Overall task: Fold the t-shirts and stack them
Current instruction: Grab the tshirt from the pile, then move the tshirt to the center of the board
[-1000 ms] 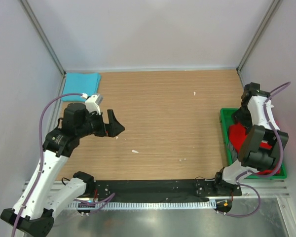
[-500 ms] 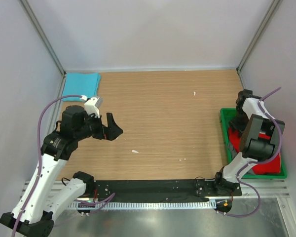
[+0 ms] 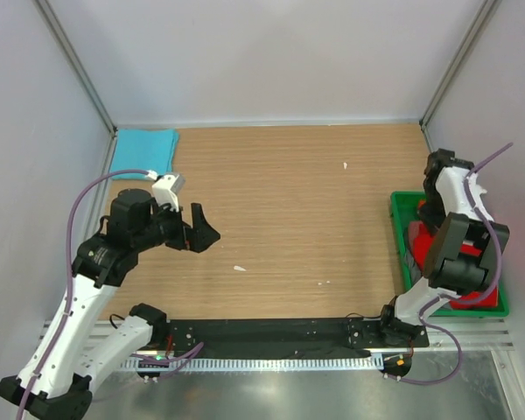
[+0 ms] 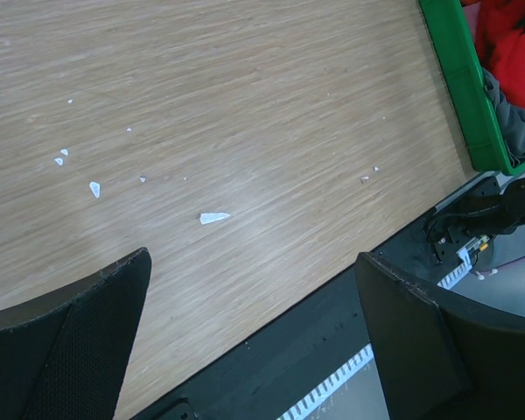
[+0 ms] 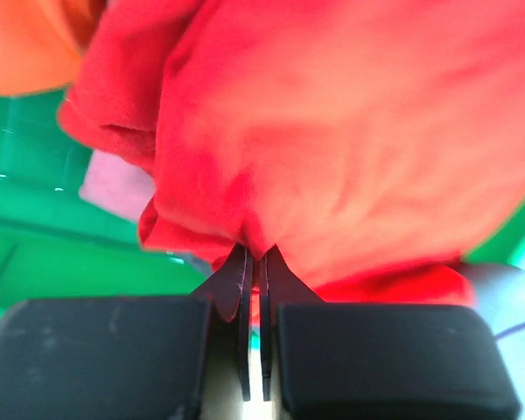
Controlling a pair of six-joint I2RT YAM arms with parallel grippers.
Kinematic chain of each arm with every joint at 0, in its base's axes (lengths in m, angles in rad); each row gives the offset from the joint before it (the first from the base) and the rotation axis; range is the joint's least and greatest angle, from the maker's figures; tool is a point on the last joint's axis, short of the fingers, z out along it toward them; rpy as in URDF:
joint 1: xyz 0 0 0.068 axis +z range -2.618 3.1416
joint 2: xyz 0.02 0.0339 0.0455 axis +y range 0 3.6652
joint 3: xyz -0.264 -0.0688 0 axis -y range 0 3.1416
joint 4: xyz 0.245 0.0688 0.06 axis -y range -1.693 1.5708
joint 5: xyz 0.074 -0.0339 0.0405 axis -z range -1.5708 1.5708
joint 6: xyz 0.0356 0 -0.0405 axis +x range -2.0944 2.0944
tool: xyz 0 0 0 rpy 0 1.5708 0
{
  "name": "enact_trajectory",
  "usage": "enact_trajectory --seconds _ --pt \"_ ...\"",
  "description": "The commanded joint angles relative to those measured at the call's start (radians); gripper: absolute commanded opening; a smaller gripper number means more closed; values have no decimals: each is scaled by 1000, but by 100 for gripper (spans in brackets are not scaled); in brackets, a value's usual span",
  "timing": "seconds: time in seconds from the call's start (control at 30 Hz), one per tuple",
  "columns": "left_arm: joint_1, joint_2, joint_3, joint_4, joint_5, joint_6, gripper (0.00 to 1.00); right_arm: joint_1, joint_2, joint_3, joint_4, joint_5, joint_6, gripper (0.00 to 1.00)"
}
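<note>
The wood-grain tabletop (image 3: 297, 201) carries a green plastic crate (image 3: 399, 254) at its right edge. Inside lies the red t-shirt (image 5: 332, 131), soft and crumpled in a heap with no clear long axis. The right end effector (image 5: 255, 255) is clenched on a fold of it. The turquoise t-shirt (image 3: 144, 150) lies folded flat in the far left corner, a rectangle with its long side running left to right. The left end effector (image 3: 205, 223) hangs released, spread wide over bare wood. The right wrist view shows orange cloth (image 5: 26, 44) and pink cloth (image 5: 114, 188) beside the red. The left wrist view shows grey cloth (image 4: 513, 118) in the crate.
</note>
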Motion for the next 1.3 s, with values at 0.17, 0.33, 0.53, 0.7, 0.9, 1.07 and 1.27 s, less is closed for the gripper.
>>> enact_trajectory --seconds 0.17,0.33,0.53,0.7,0.9,1.07,1.27 --pt "-41 -13 58 -3 -30 23 100 208 -186 601 -348 300 81 1" --pt "-41 -5 125 -40 -66 -9 100 440 -87 1022 -436 240 16 1" --pt "-41 16 274 -170 -154 -26 100 747 -205 1089 -317 85 26 1" --pt "-41 5 322 -219 -222 -153 100 823 -478 568 278 -409 -16 1" --pt "-41 -42 306 -235 -236 -276 97 823 -644 152 403 -728 98 58" --pt "-41 30 202 -172 -72 -307 82 820 -594 15 -90 -382 -34 73" --pt "-196 258 61 29 -30 -374 70 821 -552 -92 42 -509 -114 67"
